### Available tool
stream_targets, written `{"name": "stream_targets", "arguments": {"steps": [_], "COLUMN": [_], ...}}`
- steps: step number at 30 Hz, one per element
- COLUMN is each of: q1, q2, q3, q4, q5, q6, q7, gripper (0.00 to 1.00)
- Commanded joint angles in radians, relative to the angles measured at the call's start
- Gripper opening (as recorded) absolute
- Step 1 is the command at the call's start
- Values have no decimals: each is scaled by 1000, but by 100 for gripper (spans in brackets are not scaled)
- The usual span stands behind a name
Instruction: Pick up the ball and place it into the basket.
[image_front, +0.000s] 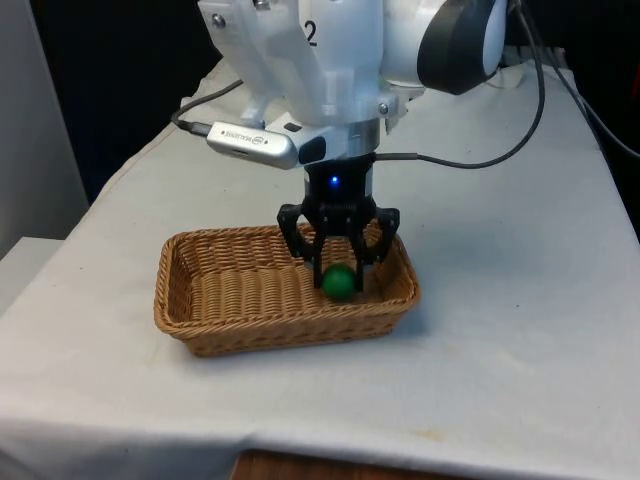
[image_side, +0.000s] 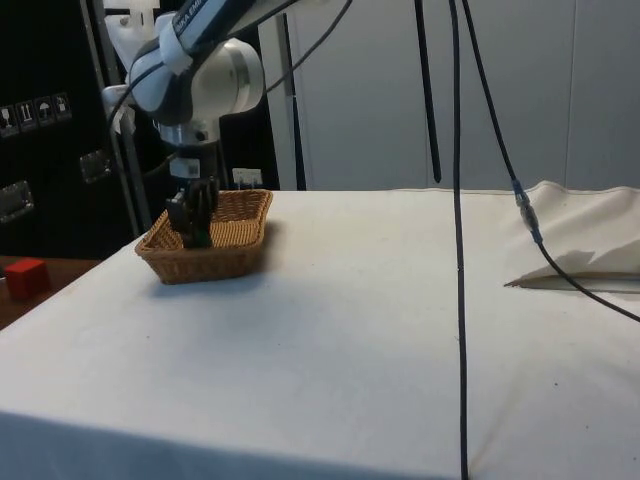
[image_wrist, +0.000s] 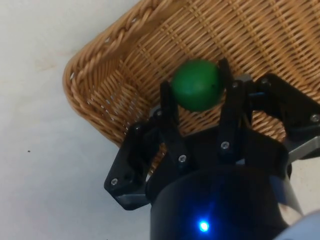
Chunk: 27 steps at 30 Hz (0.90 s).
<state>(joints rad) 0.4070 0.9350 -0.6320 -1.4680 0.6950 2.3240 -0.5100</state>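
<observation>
The gripper (image_front: 338, 268) clasps the green ball (image_front: 339, 281) between its fingers, low inside the basket (image_front: 205, 305) at the front view's right end; the ball hangs directly above the wicker floor, ready for release.

Front view looks across the table (image_front: 520, 330) toward the arm, close in, wicker basket (image_front: 240, 320) at lower centre. Side view stands farther back, basket (image_side: 225, 255) small in the left middle, dark cabinets (image_side: 50, 130) behind. Wrist view looks straight down, very near the gripper (image_wrist: 197, 100). All three share the basket.
</observation>
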Motion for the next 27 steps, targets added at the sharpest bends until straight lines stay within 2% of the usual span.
{"name": "stream_targets", "arguments": {"steps": [1, 6, 7, 8, 9, 15, 16, 17, 19, 24, 26, 27], "q1": [-3, -2, 0, 0, -1, 0, 0, 0, 0, 1, 9, 3], "q2": [4, 4, 3, 3, 3, 3, 3, 3, 2, 2, -16, -3], "q3": [3, 1, 0, 0, 0, -1, -1, -2, -1, -2, -14, -7], "q4": [4, 2, 0, 0, 1, 1, 1, 0, 1, 0, -4, 2], "q5": [4, 1, 0, 0, 1, 0, 0, 0, 0, 0, -7, 0], "q6": [3, 1, 0, 0, 0, 0, 0, 0, 0, 0, -13, -2], "q7": [-1, 0, 0, 0, 0, 0, 0, -1, 0, 0, 7, 1], "gripper": [1, 1, 3, 14, 14, 66, 88, 96, 100, 100, 100, 100]}}
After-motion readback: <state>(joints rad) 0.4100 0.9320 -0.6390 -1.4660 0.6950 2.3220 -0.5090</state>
